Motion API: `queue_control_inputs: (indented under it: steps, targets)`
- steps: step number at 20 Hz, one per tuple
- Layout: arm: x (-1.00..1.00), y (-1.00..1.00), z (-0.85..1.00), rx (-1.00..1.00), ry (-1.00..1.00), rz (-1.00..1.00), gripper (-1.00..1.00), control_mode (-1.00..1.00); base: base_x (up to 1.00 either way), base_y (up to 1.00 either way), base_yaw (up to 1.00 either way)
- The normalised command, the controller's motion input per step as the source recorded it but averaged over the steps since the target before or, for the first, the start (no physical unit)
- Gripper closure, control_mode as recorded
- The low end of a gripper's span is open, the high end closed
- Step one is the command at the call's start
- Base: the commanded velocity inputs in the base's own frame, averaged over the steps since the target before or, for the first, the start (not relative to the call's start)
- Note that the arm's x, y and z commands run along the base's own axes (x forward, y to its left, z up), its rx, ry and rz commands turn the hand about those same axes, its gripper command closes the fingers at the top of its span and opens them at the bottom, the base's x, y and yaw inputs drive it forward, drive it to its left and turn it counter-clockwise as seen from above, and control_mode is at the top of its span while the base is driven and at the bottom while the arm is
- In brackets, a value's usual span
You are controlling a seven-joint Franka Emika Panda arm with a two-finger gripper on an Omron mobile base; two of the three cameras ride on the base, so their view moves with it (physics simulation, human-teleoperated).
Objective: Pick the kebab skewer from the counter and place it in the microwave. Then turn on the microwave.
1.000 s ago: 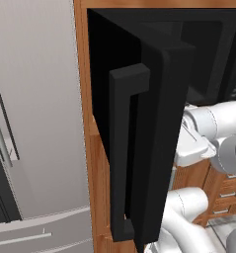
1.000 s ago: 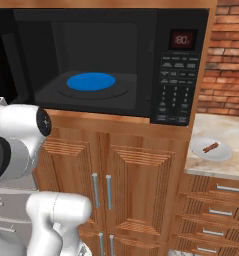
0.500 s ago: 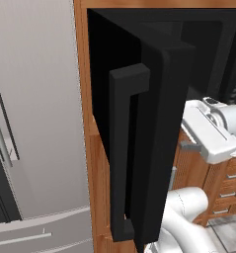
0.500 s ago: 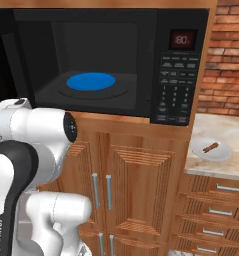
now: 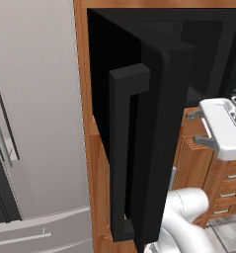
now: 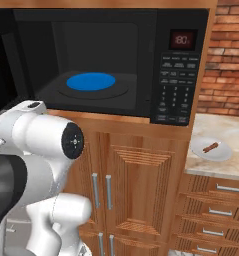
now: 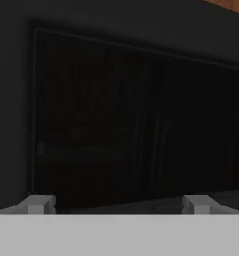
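The microwave [image 6: 111, 65] stands with its door [image 5: 139, 148] swung wide, the thick black handle [image 5: 122, 153] facing the left base camera, and the blue round plate [image 6: 91, 81] lying bare on the floor of the cavity. The red display [image 6: 182, 39] glows above the button panel [image 6: 176, 87] on the oven's right side. The kebab skewer [image 6: 210, 147] lies on a small pale dish [image 6: 211, 150] on the worktop [image 6: 226, 167], near its left edge, to the right of the microwave and lower than it, in front of a brick wall [image 6: 231, 55]. The end effector [image 7: 116, 204] is spread wide with nothing between its fingertips [image 7: 38, 204], close to a dark glass surface of the microwave. A grey fridge [image 5: 35, 123] stands left of the oven column.
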Motion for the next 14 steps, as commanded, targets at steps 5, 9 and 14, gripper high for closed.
queue_control_inputs:
  steps: [5,9,14]
  targets:
    - [0.00,-0.34,0.00,0.00,0.00,-0.28,-1.00,-1.00,0.00,0.00,0.00]
    - [0.00,-0.44,0.00,0.00,0.00,-0.29,-1.00,-1.00,0.00,0.00,0.00]
    - [-0.03,-0.41,-0.01,0.00,0.00,-0.31,-1.00,-1.00,0.00,0.00,0.00]
